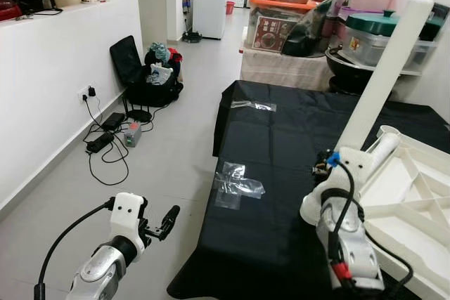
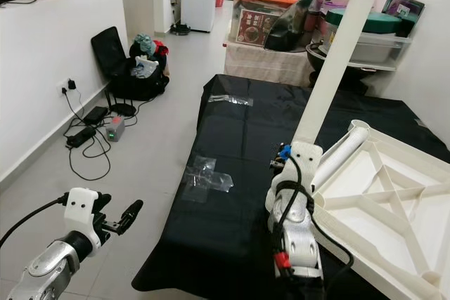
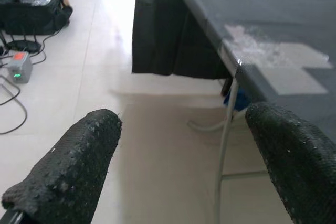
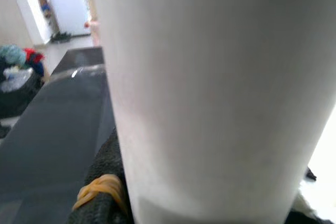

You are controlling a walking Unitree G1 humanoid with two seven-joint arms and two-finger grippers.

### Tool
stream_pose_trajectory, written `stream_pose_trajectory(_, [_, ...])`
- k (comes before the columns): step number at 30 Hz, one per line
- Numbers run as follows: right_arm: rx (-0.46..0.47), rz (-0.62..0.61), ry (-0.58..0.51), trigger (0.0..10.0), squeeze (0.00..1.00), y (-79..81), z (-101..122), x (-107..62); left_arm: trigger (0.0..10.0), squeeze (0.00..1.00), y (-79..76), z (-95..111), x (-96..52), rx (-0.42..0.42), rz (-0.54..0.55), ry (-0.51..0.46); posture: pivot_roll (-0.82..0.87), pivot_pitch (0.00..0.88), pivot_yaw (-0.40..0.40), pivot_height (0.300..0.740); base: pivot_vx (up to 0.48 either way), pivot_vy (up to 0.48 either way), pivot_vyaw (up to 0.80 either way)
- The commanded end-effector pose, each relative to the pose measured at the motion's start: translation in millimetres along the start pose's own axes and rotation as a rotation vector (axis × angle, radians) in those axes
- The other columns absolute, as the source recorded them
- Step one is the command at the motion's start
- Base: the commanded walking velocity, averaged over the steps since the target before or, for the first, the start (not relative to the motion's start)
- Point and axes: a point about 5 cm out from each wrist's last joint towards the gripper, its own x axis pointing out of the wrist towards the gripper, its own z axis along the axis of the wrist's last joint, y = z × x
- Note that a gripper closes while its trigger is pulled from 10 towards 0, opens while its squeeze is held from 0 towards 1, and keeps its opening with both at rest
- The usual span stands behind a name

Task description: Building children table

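White table leg [image 1: 385,68] is pinched upright by the right gripper [image 1: 328,161] beside the upturned tabletop [image 1: 415,201]; the left gripper [image 3: 173,166] is held spread over the floor.

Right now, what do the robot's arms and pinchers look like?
Both arms are silver metal with white plastic wrist blocks. The left gripper has two long black fingers with a rough, pebbly surface, and a black cable loops from its arm. The right gripper has black cables, a blue connector and a red one.
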Motion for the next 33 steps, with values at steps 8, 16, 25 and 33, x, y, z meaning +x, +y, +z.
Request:
stream_pose_trajectory(8, [0.065,0.024,-0.371,10.0,0.00,-0.5,107.0,20.2,10.0,0.00,-2.0,-0.9,2.8,0.005,-0.018,0.006,0.10,0.000,-0.054,0.740,0.000,0.000,0.00])
stream_pose_trajectory(16, [0.088,0.048,-0.543,10.0,0.00,-0.7,151.1,15.8,10.0,0.00,-3.4,-1.5,1.9,0.004,-0.023,0.008,0.11,0.000,-0.058,0.740,0.000,0.000,0.00])
stream_pose_trajectory(25, [-0.038,0.072,-0.327,10.0,0.00,4.3,77.5,17.5,10.0,0.00,-3.7,-1.0,1.8,0.003,-0.023,0.007,0.12,0.000,-0.069,0.740,0.000,0.000,0.00])
stream_pose_trajectory(33, [-0.135,0.099,0.050,10.0,0.00,-2.9,-40.5,0.1,10.0,0.00,-2.0,-0.9,2.2,0.005,-0.018,0.007,0.12,0.000,-0.066,0.740,0.000,0.000,0.00])
